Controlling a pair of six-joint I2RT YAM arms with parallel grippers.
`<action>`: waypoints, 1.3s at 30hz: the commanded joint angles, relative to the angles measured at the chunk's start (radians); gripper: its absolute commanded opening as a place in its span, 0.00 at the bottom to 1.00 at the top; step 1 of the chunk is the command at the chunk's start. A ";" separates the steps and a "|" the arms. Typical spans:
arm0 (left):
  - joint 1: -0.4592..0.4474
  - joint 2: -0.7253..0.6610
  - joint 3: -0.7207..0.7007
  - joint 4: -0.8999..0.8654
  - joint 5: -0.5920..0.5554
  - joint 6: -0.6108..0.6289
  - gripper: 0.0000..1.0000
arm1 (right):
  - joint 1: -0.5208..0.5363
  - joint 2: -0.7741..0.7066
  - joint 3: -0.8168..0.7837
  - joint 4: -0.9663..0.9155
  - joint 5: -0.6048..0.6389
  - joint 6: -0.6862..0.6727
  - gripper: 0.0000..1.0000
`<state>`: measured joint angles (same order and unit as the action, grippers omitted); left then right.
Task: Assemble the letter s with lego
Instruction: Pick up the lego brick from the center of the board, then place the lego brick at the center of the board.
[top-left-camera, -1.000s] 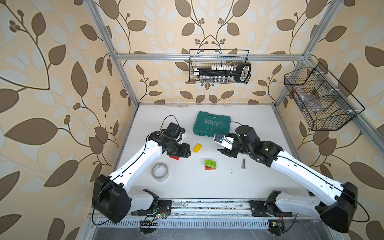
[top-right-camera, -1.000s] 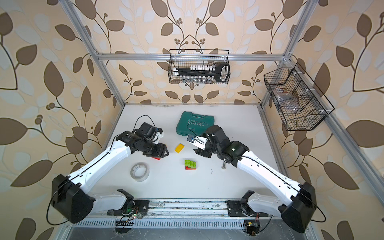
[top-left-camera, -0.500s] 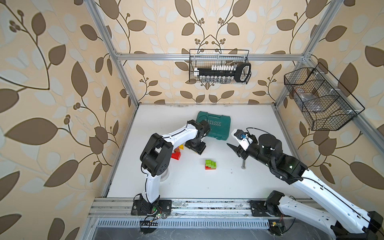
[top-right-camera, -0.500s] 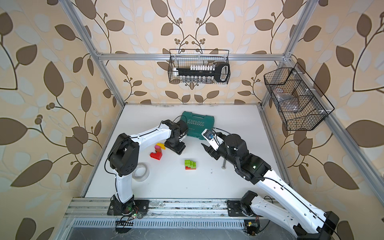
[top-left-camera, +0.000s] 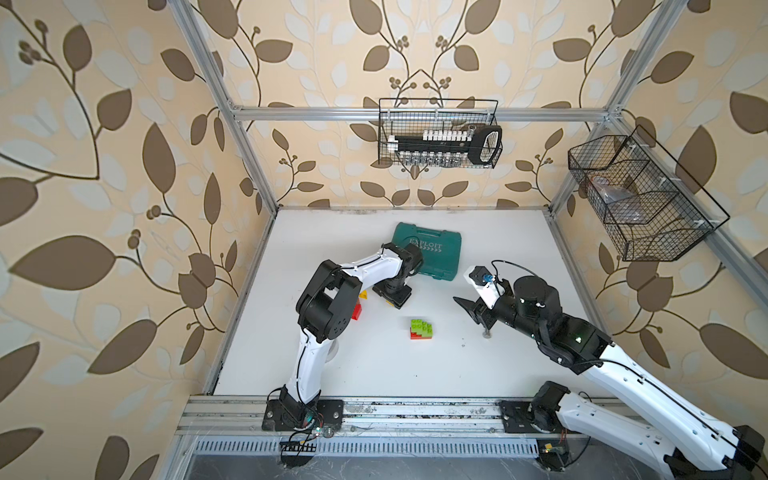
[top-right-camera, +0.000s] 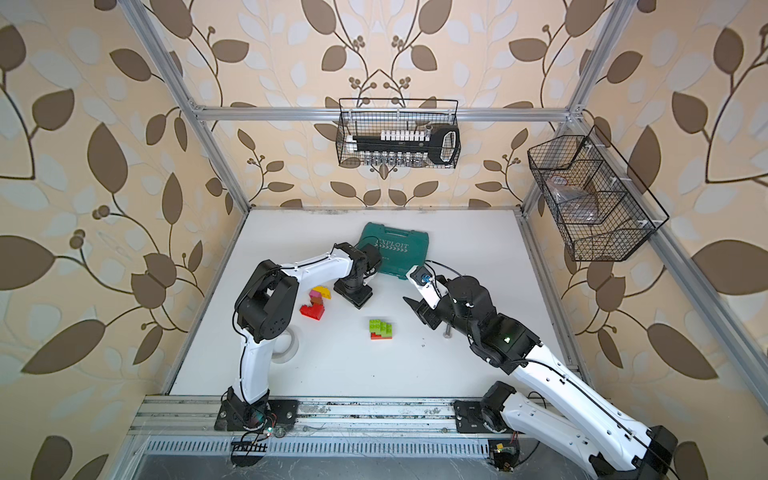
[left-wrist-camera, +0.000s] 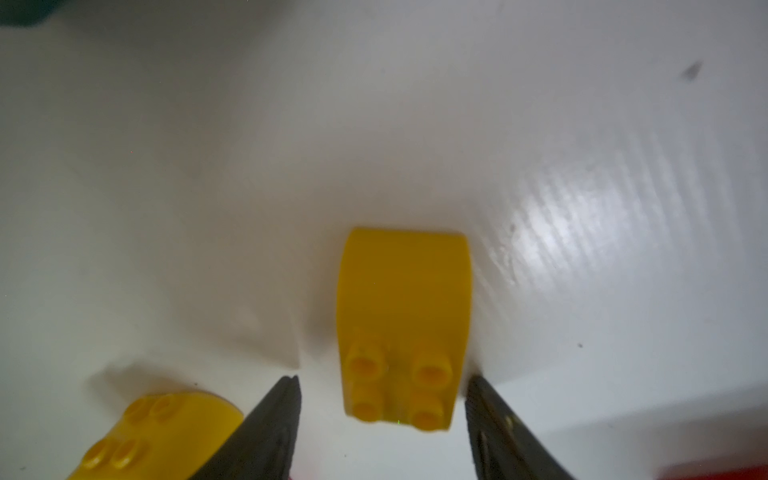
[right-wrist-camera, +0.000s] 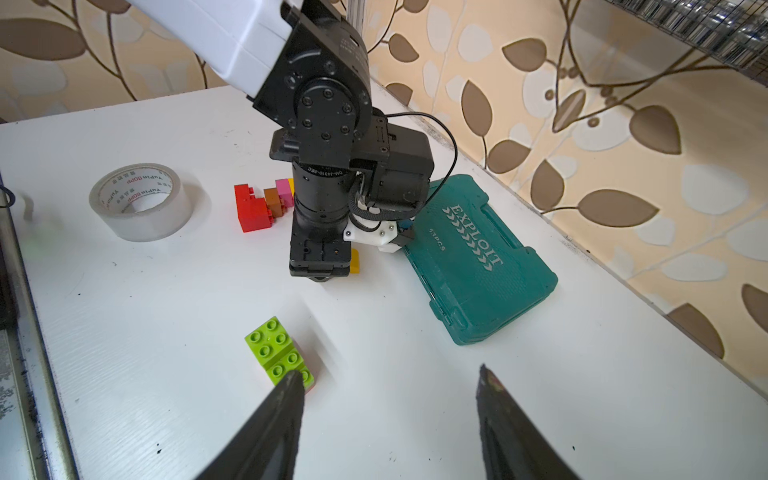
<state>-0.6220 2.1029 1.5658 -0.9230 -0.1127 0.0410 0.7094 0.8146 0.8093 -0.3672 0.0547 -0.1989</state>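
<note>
Straddling the loose yellow brick (left-wrist-camera: 405, 299) on the tabletop (top-right-camera: 353, 365), the left pincer (left-wrist-camera: 380, 378) stands spread — a jaw each side, apparently to pinch it for the red-brown-pink stack (top-right-camera: 316, 302) nearby. The right pincer (right-wrist-camera: 388, 371) hangs spread and empty near the green stack (right-wrist-camera: 280, 353) — out of the way.

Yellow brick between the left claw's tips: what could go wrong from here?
1. The yellow brick sits off-centre in the open left gripper, nearer one jaw, so closing may twist or slide it instead of gripping it squarely.
2. A second yellow brick lies close outside the jaws; a small sideways shift could nudge it.
</note>
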 joint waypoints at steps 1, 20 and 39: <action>-0.002 0.014 0.022 0.006 -0.007 0.039 0.57 | 0.001 -0.008 -0.018 -0.004 -0.017 0.016 0.61; -0.148 -0.455 -0.076 -0.195 -0.049 0.111 0.06 | 0.002 -0.156 -0.078 0.020 -0.052 0.036 0.58; -0.577 -0.504 -0.377 -0.061 0.001 0.073 0.11 | 0.001 -0.269 -0.106 -0.026 -0.022 0.059 0.55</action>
<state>-1.1858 1.5509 1.1904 -1.0348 -0.1337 0.0986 0.7094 0.5579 0.7193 -0.3653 0.0189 -0.1562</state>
